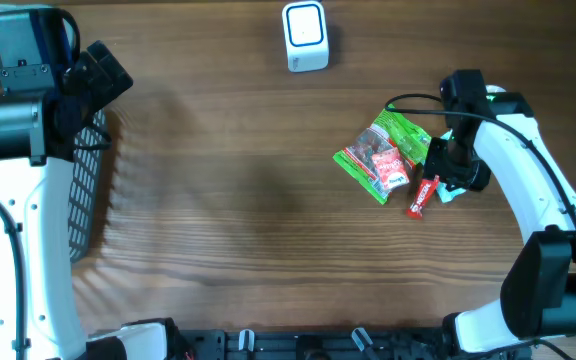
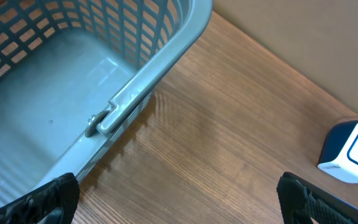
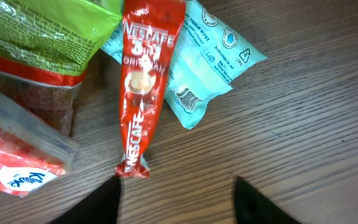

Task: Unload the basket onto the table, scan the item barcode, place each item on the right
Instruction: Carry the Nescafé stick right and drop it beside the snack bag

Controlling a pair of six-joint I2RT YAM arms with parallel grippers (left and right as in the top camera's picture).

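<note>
Wooden table [image 1: 248, 230] fills the overhead view. A white scanner [image 1: 305, 36] stands at its far edge, near the middle. On the right side lie a green packet [image 1: 400, 132] and a second packet [image 1: 373, 162], touching each other. The red sachet [image 1: 423, 195] lies just beside them, and the right gripper [image 1: 450, 172] hangs above its upper end. At the left edge a grey basket [image 1: 90, 200] stands, with the left gripper [image 1: 103, 75] above its far end.

From the left wrist, the basket [image 2: 154, 62] takes the upper left and the scanner [image 2: 353, 152] shows at the right edge. The left gripper [image 2: 179, 208] has its two fingers [image 2: 48, 199] at the bottom corners, spread fully, with nothing between them.

From the right wrist, the red sachet [image 3: 143, 93] lies flat on the wood, partly over a teal packet [image 3: 207, 65] whose printed barcode faces up. The green packet [image 3: 42, 37] is on the left, above the second packet [image 3: 17, 162]. The right gripper [image 3: 179, 208] has its fingers [image 3: 98, 205] apart and grips nothing; the sachet's lower end lies just above the gap.
</note>
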